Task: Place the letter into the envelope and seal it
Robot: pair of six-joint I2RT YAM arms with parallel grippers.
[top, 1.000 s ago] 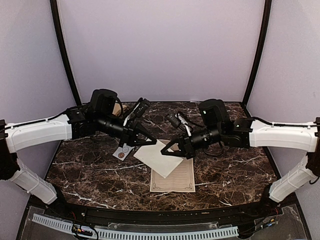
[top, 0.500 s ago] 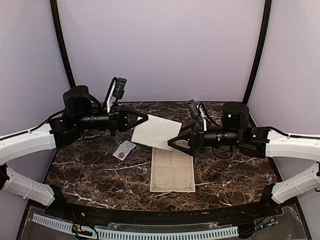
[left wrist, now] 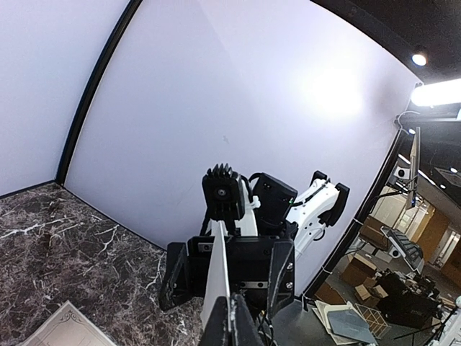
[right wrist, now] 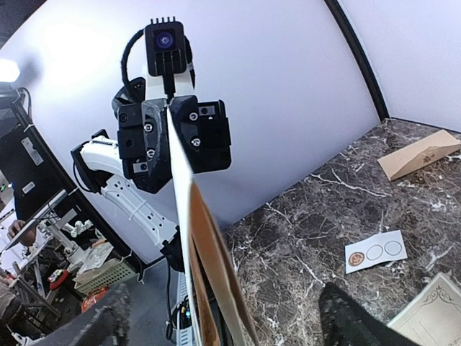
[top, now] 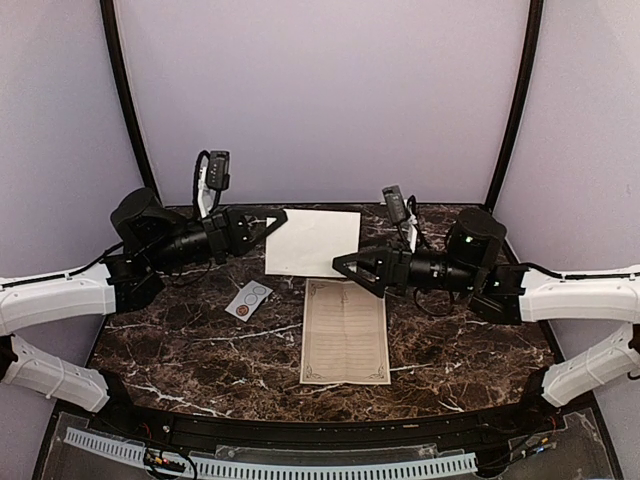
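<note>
Top external: letter [top: 345, 343] bordered, print too small to read.

A dark marble table [top: 180, 350] bears a bordered letter [top: 345, 343] and a small sticker card [top: 249, 298].

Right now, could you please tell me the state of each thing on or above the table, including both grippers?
envelope: held up off the table by one end, with nothing in it yet.
letter: lying flat and unfolded on the table, untouched.
sticker card: flat on the table, untouched.
left gripper: shut on the envelope.
right gripper: open, fingers either side of the envelope's edge, not gripping.
</note>
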